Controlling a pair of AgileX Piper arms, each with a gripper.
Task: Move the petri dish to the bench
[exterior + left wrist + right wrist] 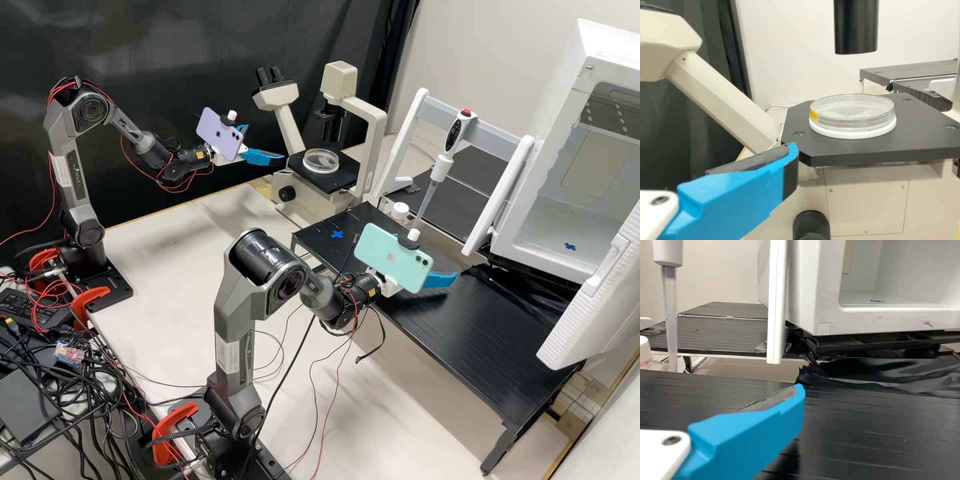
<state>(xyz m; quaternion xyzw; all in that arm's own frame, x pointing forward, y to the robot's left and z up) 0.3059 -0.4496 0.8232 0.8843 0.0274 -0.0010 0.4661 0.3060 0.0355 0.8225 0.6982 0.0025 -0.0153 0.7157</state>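
Far left, left gripper (265,145) just left of the microscope stage (925,142), fingers spread well apart, nothing between them, short of the dish. Next along, far middle, petri dish (852,112) upright on a white round base (855,133) on that stage, orange patch on its side, so the step in hand looks like lining up for the grasp. Next move, my read: bring the open gripper in level at dish height, under the black condenser barrel (856,27), close gently on the side wall, lift straight so it doesn't tip. Then over to the right, to the black slatted bench (400,307), maybe by the blue cross (337,234) (guess, the pale table (193,233) could be meant too). Right gripper (445,279) above that bench, nearer side, no part in this step as I judge it; it's fully open, no object seen in its hold

Hard to make out, left to right: left gripper's far finger mostly behind the lilac phone (219,134); dish contents unclear, can't tell if lid and base are separate; right gripper partly behind the mint phone (393,258); open white cabinet (567,200) cut off at the right edge
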